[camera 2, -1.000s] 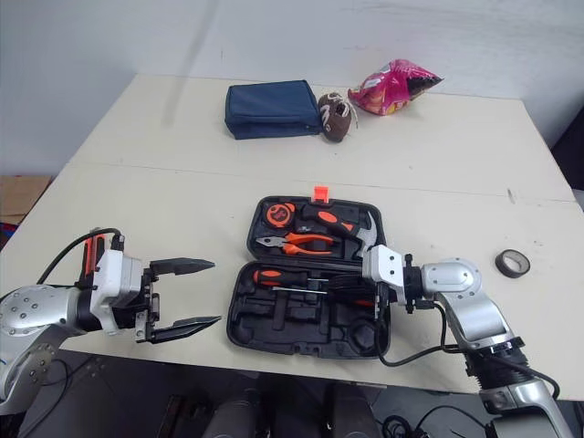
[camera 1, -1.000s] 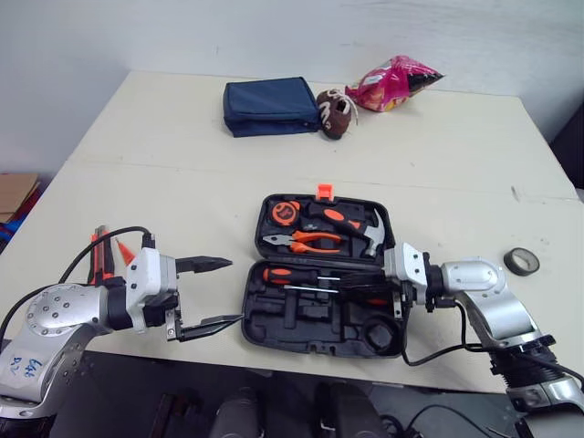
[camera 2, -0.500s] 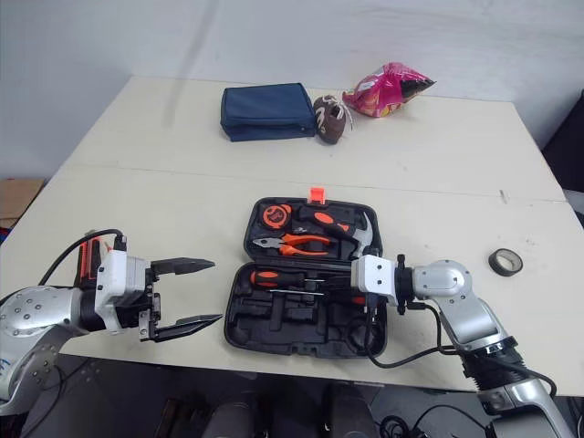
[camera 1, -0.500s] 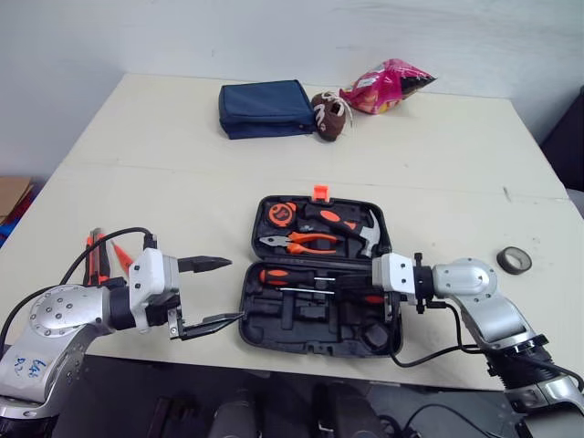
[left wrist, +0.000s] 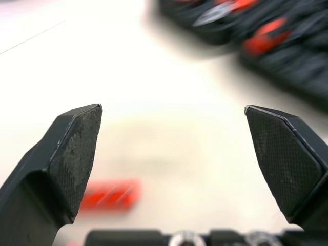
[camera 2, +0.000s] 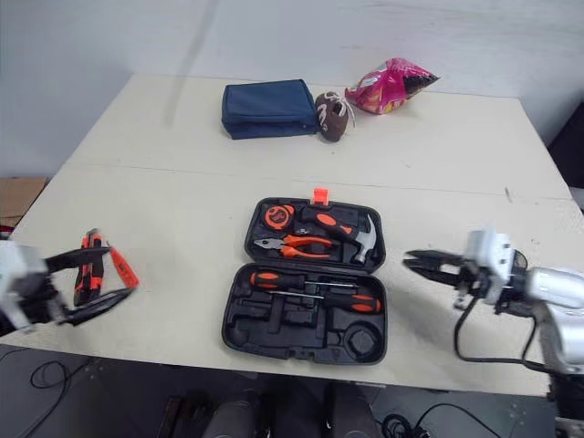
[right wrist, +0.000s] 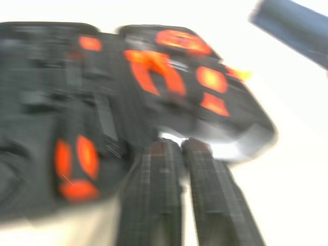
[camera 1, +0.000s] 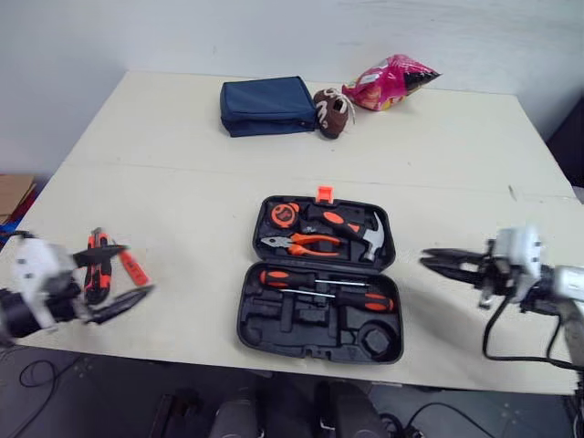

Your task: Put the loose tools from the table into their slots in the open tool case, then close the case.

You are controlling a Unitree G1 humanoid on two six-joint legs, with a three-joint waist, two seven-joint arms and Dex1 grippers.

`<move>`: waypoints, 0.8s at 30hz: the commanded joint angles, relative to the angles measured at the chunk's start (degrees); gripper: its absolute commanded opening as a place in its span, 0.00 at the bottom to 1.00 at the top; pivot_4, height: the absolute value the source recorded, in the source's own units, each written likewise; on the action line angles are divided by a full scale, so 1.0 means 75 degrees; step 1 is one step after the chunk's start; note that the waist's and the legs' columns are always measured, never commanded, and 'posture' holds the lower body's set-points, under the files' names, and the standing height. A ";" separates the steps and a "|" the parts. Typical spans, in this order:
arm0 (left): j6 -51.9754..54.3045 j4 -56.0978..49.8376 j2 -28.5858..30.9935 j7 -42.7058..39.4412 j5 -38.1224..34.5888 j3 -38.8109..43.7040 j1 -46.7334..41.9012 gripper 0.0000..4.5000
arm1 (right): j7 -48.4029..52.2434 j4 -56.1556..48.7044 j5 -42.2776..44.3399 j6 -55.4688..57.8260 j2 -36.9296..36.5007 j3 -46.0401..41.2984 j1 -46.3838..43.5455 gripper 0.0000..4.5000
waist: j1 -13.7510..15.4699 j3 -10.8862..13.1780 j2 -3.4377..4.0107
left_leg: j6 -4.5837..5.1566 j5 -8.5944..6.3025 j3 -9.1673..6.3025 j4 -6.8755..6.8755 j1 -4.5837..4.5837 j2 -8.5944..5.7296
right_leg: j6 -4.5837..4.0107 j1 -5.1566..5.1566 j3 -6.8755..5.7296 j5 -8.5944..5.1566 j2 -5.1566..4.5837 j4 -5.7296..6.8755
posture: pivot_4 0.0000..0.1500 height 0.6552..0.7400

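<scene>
Loose tools [camera 1: 94, 274] lie on the surface well left of the tool case [camera 1: 274, 321]; left hand [camera 1: 135, 271], wide and empty at them, should straddle one handle squarely; right hand [camera 1: 447, 265] pinched shut right of case.

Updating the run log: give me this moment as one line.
left gripper: jaws open, by loose tools on table | right gripper: jaws shut, empty, beside tool case | tool case: open
</scene>
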 commanded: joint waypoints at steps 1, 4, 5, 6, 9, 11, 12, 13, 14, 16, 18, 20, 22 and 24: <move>-0.0770 0.1538 0.0303 0.0058 0.0412 0.1175 0.0131 1.00 | -0.0115 0.1551 -0.0420 -0.1151 -0.0456 -0.1364 0.0697 0.52 | -0.0003 -0.0001 -0.0001 | 0.0004 -0.0005 0.0000 -0.0001 0.0001 0.0001 | 0.0000 0.0002 0.0000 0.0000 0.0000 -0.0002 | 1.00 1.00; -0.1226 0.3064 0.0670 0.0129 0.0775 0.1592 0.0194 1.00 | -0.0248 0.3039 -0.0805 -0.2111 -0.0825 -0.1951 0.1148 0.88 | -0.0006 0.0000 -0.0001 | 0.0000 -0.0009 0.0006 -0.0010 -0.0002 -0.0001 | 0.0000 -0.0005 -0.0001 0.0000 0.0000 -0.0014 | 1.00 1.00; -0.1488 0.3701 0.0876 0.0244 0.1067 0.1615 0.0264 1.00 | -0.0400 0.3665 -0.0935 -0.2472 -0.0959 -0.2159 0.1270 0.99 | -0.0019 0.0000 -0.0001 | 0.0000 -0.0009 0.0012 -0.0012 0.0000 -0.0001 | 0.0000 -0.0007 0.0002 0.0000 0.0000 -0.0014 | 1.00 1.00; -0.1664 0.4218 0.1070 0.0405 0.1317 0.1621 0.0316 1.00 | -0.0455 0.4195 -0.1022 -0.2773 -0.1103 -0.2330 0.1403 0.99 | -0.0027 0.0000 -0.0001 | 0.0000 -0.0009 0.0013 -0.0012 0.0002 0.0000 | 0.0000 -0.0008 0.0003 0.0000 0.0000 -0.0013 | 1.00 1.00; -0.1944 0.5312 0.1415 0.0708 0.1398 0.1766 0.0105 1.00 | -0.0526 0.5282 -0.1057 -0.3378 -0.1453 -0.2710 0.1711 0.99 | -0.0041 0.0003 0.0004 | 0.0006 -0.0019 0.0021 -0.0017 0.0009 0.0001 | 0.0000 -0.0012 0.0012 -0.0001 -0.0001 -0.0009 | 1.00 1.00; -0.2175 0.5802 0.1589 0.0686 0.1413 0.1770 0.0016 1.00 | -0.0691 0.5968 -0.1056 -0.3626 -0.1656 -0.2903 0.1805 0.99 | -0.0055 0.0003 0.0005 | -0.0001 -0.0022 0.0038 -0.0024 0.0025 0.0007 | -0.0002 -0.0015 0.0031 -0.0001 -0.0002 -0.0001 | 1.00 1.00; -0.2194 0.6002 0.1662 0.0712 0.1417 0.1778 -0.0013 1.00 | -0.0754 0.6346 -0.1093 -0.3786 -0.1753 -0.2961 0.1909 0.99 | -0.0070 0.0003 0.0005 | -0.0002 -0.0022 0.0039 -0.0026 0.0029 0.0007 | -0.0002 -0.0016 0.0033 -0.0001 -0.0003 0.0001 | 1.00 1.00; -0.2209 0.6147 0.1712 0.0730 0.1414 0.1773 -0.0042 1.00 | -0.0782 0.6611 -0.1119 -0.3910 -0.1818 -0.2978 0.1961 0.99 | -0.0076 0.0003 0.0005 | -0.0005 -0.0022 0.0039 -0.0027 0.0029 0.0008 | -0.0002 -0.0016 0.0034 -0.0001 -0.0003 0.0003 | 1.00 1.00; -0.2232 0.6253 0.1747 0.0735 0.1403 0.1760 -0.0073 1.00 | -0.0780 0.6800 -0.1127 -0.4019 -0.1862 -0.2961 0.1971 0.99 | -0.0084 0.0003 0.0005 | -0.0010 -0.0022 0.0039 -0.0031 0.0034 0.0008 | -0.0004 -0.0015 0.0035 -0.0002 -0.0004 0.0004 | 1.00 1.00; -0.1813 0.6238 0.1726 0.0851 0.1256 0.1715 -0.0195 1.00 | -0.0606 0.6934 -0.1031 -0.4171 -0.1803 -0.2846 0.1839 0.99 | -0.0101 0.0003 0.0004 | -0.0021 -0.0017 0.0052 -0.0058 0.0055 0.0006 | -0.0005 -0.0012 0.0046 -0.0003 -0.0007 0.0000 | 1.00 1.00; -0.1021 0.5620 0.1551 0.0963 0.1119 0.1587 -0.0098 1.00 | -0.0167 0.6419 -0.0870 -0.4105 -0.1549 -0.2438 0.1377 0.99 | -0.0148 0.0002 0.0002 | -0.0017 -0.0015 0.0074 -0.0091 0.0094 0.0003 | -0.0005 0.0005 0.0064 -0.0003 -0.0007 -0.0003 | 1.00 1.00; -0.0204 0.4966 0.1431 0.1074 0.1028 0.1535 0.0091 1.00 | 0.0229 0.5877 -0.0734 -0.3958 -0.1354 -0.2110 0.0964 0.99 | -0.0227 0.0001 0.0000 | -0.0013 -0.0012 0.0086 -0.0111 0.0118 0.0004 | -0.0005 0.0013 0.0075 -0.0003 -0.0007 0.0000 | 1.00 1.00; 0.0475 0.4128 0.1277 0.1251 0.0901 0.1593 0.0280 1.00 | 0.0513 0.5062 -0.0532 -0.3603 -0.1123 -0.1689 0.0518 0.99 | -0.0264 0.0001 0.0000 | -0.0022 -0.0005 0.0092 -0.0115 0.0122 0.0004 | -0.0006 0.0006 0.0082 -0.0003 -0.0007 0.0016 | 1.00 1.00; 0.1143 0.3086 0.1049 0.1497 0.0695 0.1706 0.0412 1.00 | 0.0554 0.4167 -0.0308 -0.3110 -0.0820 -0.1289 0.0085 0.99 | -0.0277 0.0003 0.0003 | -0.0045 0.0006 0.0106 -0.0120 0.0127 0.0007 | -0.0007 -0.0003 0.0083 -0.0004 -0.0008 0.0031 | 1.00 1.00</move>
